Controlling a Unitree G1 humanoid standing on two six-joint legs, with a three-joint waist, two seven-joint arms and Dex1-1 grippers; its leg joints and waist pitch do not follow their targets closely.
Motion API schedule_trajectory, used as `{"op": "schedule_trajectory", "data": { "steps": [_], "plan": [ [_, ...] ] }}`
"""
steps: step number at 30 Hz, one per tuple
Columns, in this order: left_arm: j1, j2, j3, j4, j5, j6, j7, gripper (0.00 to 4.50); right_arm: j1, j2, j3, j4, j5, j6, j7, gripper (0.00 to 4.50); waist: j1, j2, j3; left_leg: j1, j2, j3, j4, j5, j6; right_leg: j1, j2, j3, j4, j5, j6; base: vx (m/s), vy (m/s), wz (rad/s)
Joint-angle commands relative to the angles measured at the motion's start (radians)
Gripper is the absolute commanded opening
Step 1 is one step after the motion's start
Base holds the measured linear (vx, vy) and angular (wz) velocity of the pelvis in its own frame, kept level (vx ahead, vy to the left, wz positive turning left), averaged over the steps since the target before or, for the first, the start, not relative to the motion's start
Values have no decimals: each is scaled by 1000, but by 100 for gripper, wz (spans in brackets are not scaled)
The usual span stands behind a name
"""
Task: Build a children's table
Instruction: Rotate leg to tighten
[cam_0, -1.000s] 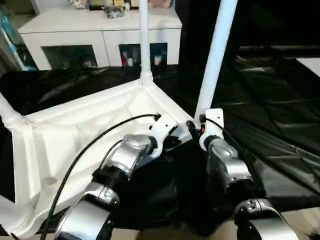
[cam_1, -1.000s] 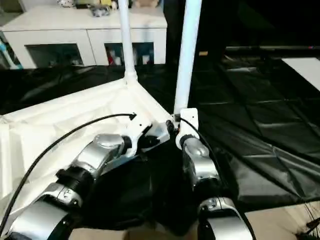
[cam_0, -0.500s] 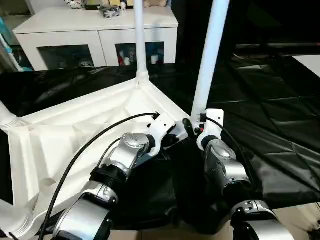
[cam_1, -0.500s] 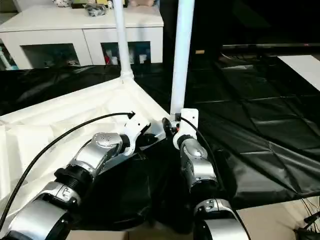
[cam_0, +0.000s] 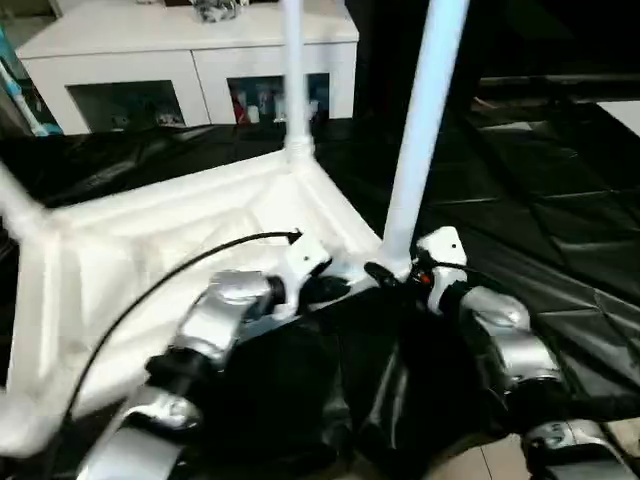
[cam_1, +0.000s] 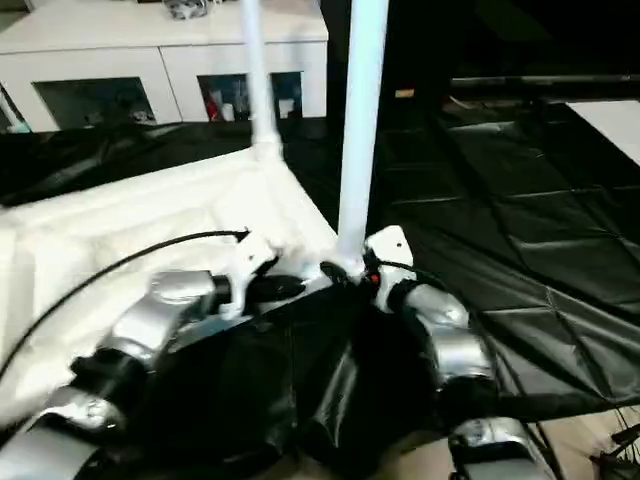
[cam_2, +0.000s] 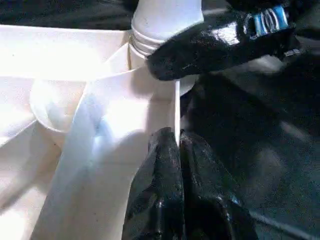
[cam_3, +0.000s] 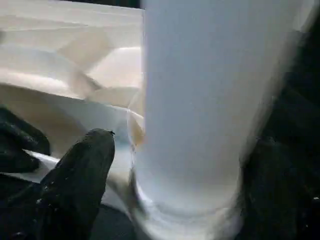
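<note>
The children's table top (cam_0: 150, 260) lies upside down on a black sheet, ribbed side up. White legs stand in its corner sockets: one at the far corner (cam_0: 294, 80), one at the near right corner (cam_0: 420, 130), a third at the left edge (cam_0: 15, 205). My left gripper (cam_2: 178, 150) is shut on the top's thin rim (cam_2: 177, 115) just beside the near right socket. My right gripper (cam_0: 398, 270) stands open around the base of the near right leg (cam_3: 210, 100); one of its fingers (cam_3: 80, 180) is a little clear of the tube.
A white cabinet with glass doors (cam_0: 190, 60) stands at the back. The creased black sheet (cam_0: 540, 200) spreads to the right and behind. Dark cloth (cam_0: 300, 400) bunches between my forearms. Pale floor (cam_0: 620, 440) shows at the near right.
The camera has shifted. My right gripper's fingers have spread wider around the leg's base and its forearm has swung to the right. The left gripper keeps its hold on the rim.
</note>
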Motion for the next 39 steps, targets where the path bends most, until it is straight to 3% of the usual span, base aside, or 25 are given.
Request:
{"op": "schedule_trajectory", "data": {
  "steps": [1,4,8,10,12,13,19,24,35,39],
  "plan": [
    [57,15,-38,-26,-31,8,-90,0,31,-26,10,-65,47,7,101,396,6,-24,-54,-1,38,-5,-38,-34,199,59,-48,33,-50,158,-298,0,0,0],
    [76,35,-46,-64,-45,18,-123,0,51,-49,20,-96,62,16,163,396,11,-21,-50,3,45,-4,-39,-64,206,54,-48,31,-51,120,-307,0,0,0],
    [111,69,-51,-129,-62,37,-172,0,89,-94,52,-130,77,26,278,396,12,-23,-43,4,46,-4,-48,-150,152,52,-48,32,-64,-27,-287,0,0,0],
    [119,76,-51,-141,-63,43,-180,0,97,-102,57,-134,76,27,296,396,12,-23,-42,4,46,-4,-49,-156,138,51,-49,35,-65,-43,-280,0,0,0],
    [125,84,-52,-154,-64,50,-188,0,102,-103,52,-137,81,33,300,396,11,-23,-44,4,45,-4,-49,-149,133,51,-49,36,-64,-32,-279,0,0,0],
    [126,84,-52,-155,-64,51,-189,0,102,-103,52,-138,81,33,300,371,12,-23,-44,4,44,-4,-48,-144,133,52,-48,35,-63,-24,-279,0,0,0],
    [131,93,-55,-176,-70,68,-195,0,100,-101,42,-134,96,40,303,327,13,-21,-50,4,41,-3,-40,-85,155,54,-47,34,-53,70,-292,0,0,0],
    [130,96,-57,-180,-69,72,-198,0,108,-101,43,-140,99,46,311,280,15,-21,-50,3,41,-3,-38,-83,162,54,-46,32,-52,66,-297,0,0,0],
    [133,103,-56,-185,-64,85,-193,0,117,-96,39,-134,97,47,295,269,15,-20,-50,3,40,-5,-38,-106,144,54,-46,32,-52,34,-293,0,0,0],
    [107,79,-43,-129,-29,89,-104,0,83,-28,4,-54,51,37,95,269,9,-19,-47,4,40,-5,-41,-117,126,51,-48,33,-56,7,-288,0,0,0]
  ]
}}
